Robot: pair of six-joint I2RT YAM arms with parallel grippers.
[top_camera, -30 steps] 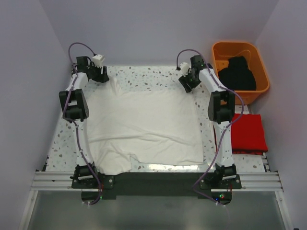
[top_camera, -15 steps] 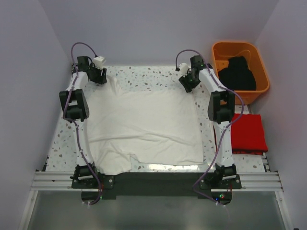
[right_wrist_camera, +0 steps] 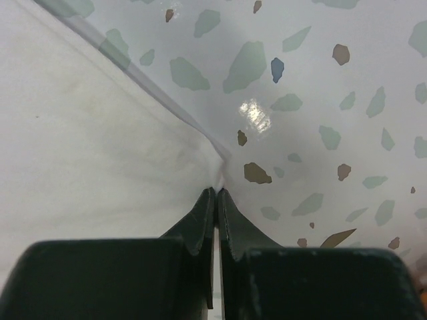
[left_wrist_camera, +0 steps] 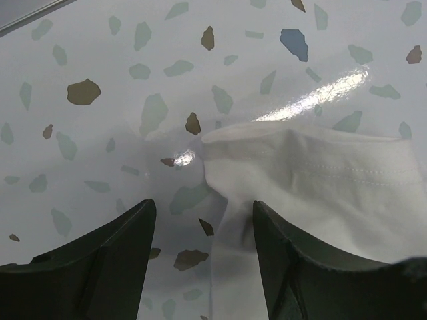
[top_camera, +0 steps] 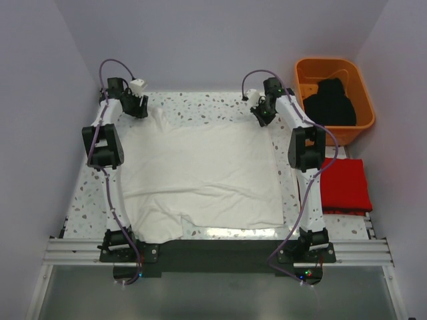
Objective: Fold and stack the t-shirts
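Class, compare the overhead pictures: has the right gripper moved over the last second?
No. The right gripper, shut on a corner of the white t-shirt, has stayed in the same spot over the table, judged against the fixed orange tub.

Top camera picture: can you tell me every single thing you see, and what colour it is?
table: one, white with speckles, in the middle
orange tub: one, orange, far right corner
white t-shirt: one, white, spread flat across the table
red t-shirt: one, red, folded, at the right edge, nearer than the orange tub
black t-shirt: one, black, bunched inside the orange tub
left pincer: one, dark, open, at the white t-shirt's far left corner
right pincer: one, dark, shut on the white t-shirt's far right corner
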